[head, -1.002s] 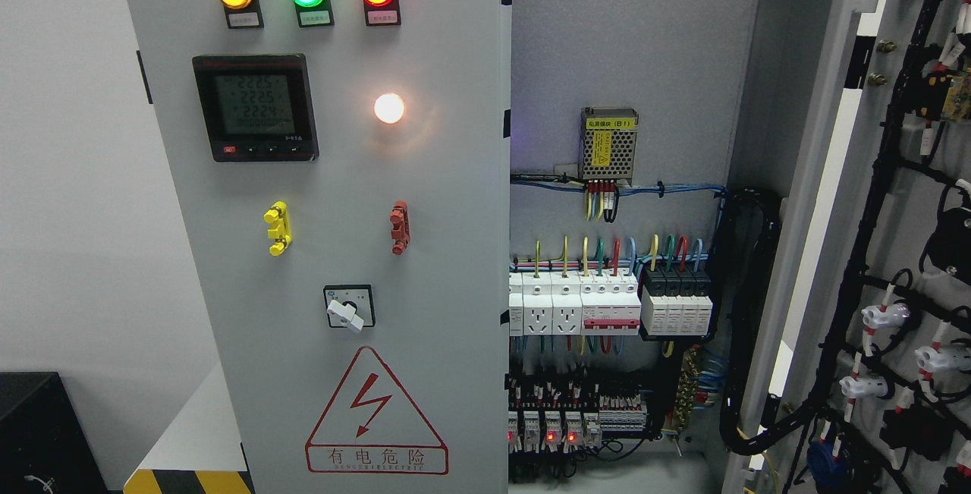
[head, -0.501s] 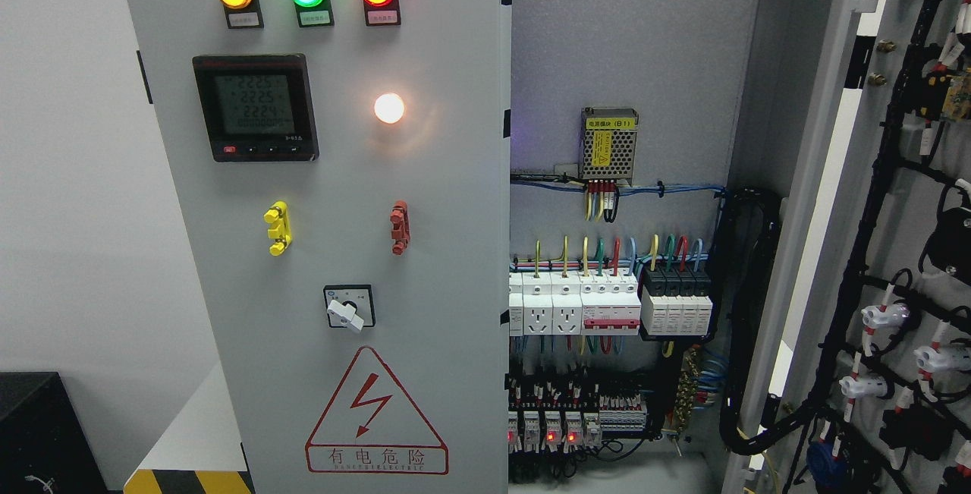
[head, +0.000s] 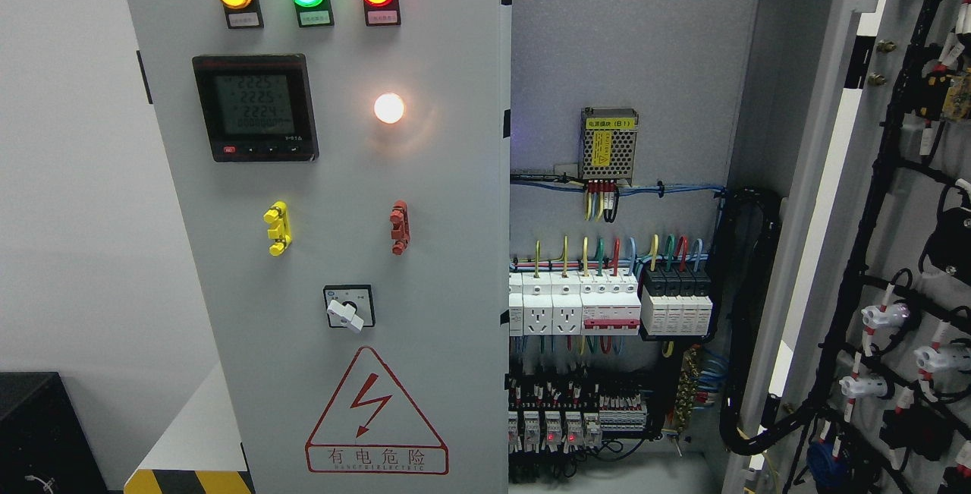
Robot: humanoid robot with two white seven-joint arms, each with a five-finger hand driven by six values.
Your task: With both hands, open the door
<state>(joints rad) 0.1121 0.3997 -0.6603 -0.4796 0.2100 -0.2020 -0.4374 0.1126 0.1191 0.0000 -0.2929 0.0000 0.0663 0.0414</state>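
A grey electrical cabinet fills the head view. Its left door (head: 334,175) stands shut and carries four lit lamps, a black meter (head: 255,107), a yellow handle (head: 278,228), a red handle (head: 399,227), a rotary switch (head: 349,307) and a red warning triangle. The right door (head: 903,236) is swung wide open at the picture's right, its inner side covered in black cable looms. Between them the cabinet interior (head: 614,281) shows breakers, sockets and coloured wires. Neither of my hands nor arms shows anywhere.
A white wall lies to the left of the cabinet. A black box (head: 38,433) sits at the lower left, and a yellow-black striped edge (head: 186,481) runs beside the cabinet's foot. A thick black cable bundle (head: 747,327) hangs along the interior's right side.
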